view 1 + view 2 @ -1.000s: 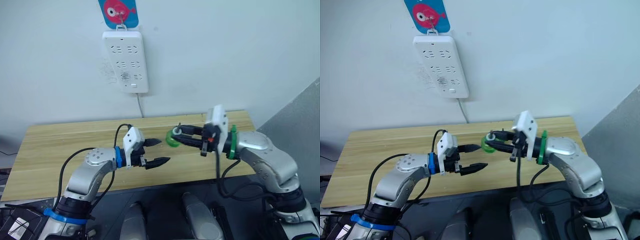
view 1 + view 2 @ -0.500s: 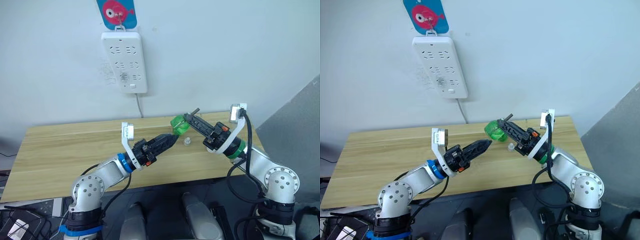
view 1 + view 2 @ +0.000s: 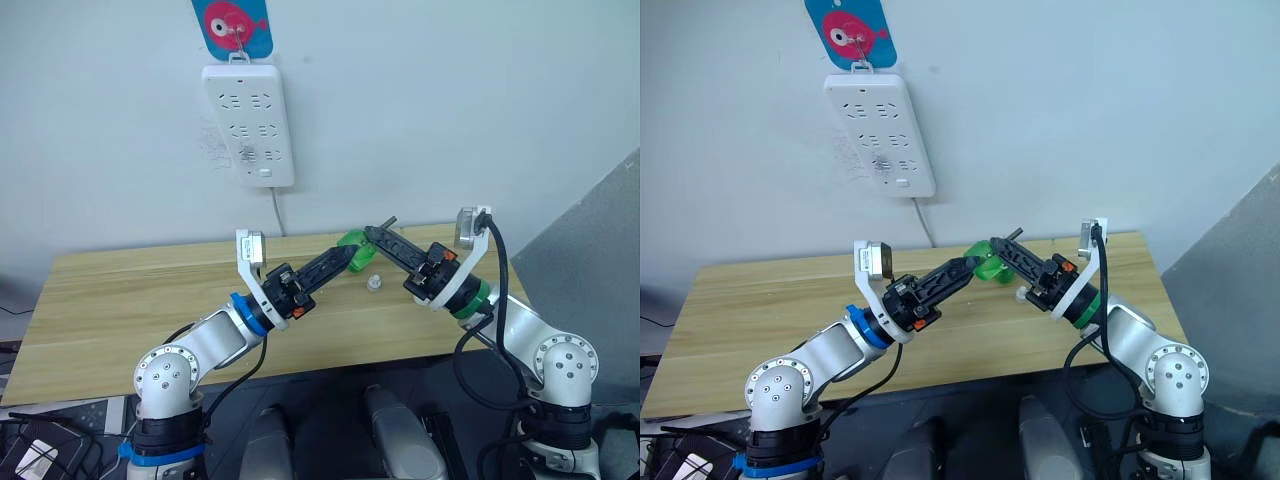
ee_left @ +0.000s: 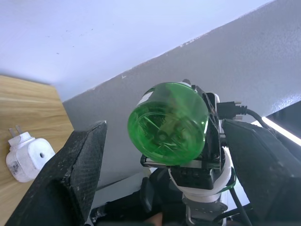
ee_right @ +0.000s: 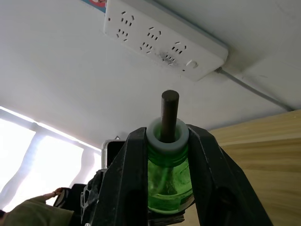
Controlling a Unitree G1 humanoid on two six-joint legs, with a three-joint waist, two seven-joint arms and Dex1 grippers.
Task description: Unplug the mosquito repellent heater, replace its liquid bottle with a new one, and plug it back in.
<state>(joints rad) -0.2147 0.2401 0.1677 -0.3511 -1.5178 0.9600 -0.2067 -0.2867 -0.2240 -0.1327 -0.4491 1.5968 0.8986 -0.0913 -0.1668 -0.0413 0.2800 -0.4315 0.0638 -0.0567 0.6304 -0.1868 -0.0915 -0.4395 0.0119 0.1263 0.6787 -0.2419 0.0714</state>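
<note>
Green translucent round bottle (image 5: 168, 169) with bare dark wick, pinched at neck by right tool (image 5: 165, 141); left tool (image 4: 162, 169) spread wide around base. Light, slick, probably fragile wick; best gripped by body.

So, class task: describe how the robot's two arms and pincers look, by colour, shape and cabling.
Both arms are silver-grey with rounded joints and loose black cables. The left arm has a blue wrist ring, the right arm a green one. Each wrist carries a white camera bracket. Both the left pincer and right pincer have two black tapered fingers.
</note>
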